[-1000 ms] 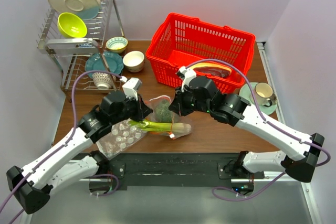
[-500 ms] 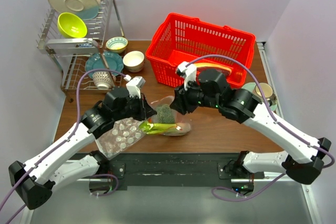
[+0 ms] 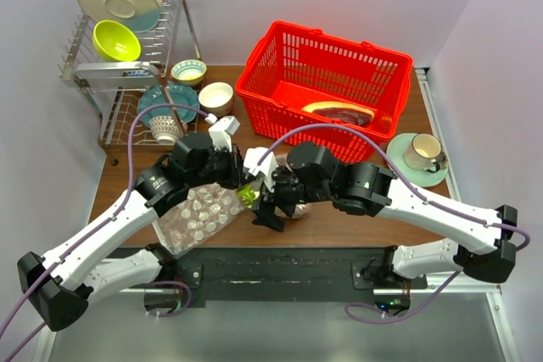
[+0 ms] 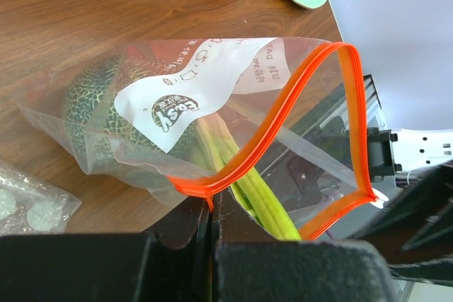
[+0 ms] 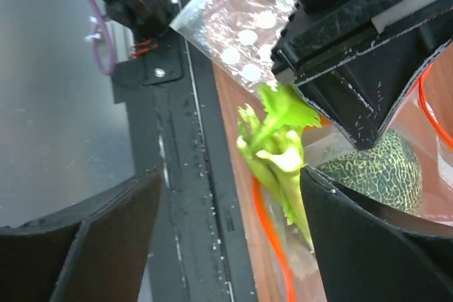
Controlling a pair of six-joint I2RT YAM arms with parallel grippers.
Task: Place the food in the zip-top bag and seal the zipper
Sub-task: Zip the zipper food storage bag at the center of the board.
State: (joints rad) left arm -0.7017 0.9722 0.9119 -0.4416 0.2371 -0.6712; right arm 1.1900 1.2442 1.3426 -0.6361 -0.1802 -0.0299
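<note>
The zip-top bag (image 4: 212,83) lies on the wooden table with its mouth open. My left gripper (image 4: 210,206) is shut on the orange-red zipper (image 4: 283,122) at the mouth's near lip. Inside the bag are the dark green ball (image 4: 88,104) and the light-green stalks (image 4: 262,196), whose leafy ends (image 5: 276,139) poke out of the mouth. My right gripper (image 5: 232,175) stands open around those ends, its right finger (image 5: 375,245) beside them, gripping nothing. In the top view the left gripper (image 3: 237,174) and right gripper (image 3: 265,201) meet over the bag. The red-brown slab (image 3: 339,112) lies in the basket.
A red basket (image 3: 322,74) stands at the back right. A clear bag with white dots (image 3: 199,218) lies at the near left. The dish rack (image 3: 127,48), bowls (image 3: 216,97) and a cup on a saucer (image 3: 422,152) sit around. The table's black front rail (image 5: 205,196) runs close by.
My right gripper has opened and swung left and nearer to the bag's mouth. My left gripper stays shut on the zipper and has shifted slightly.
</note>
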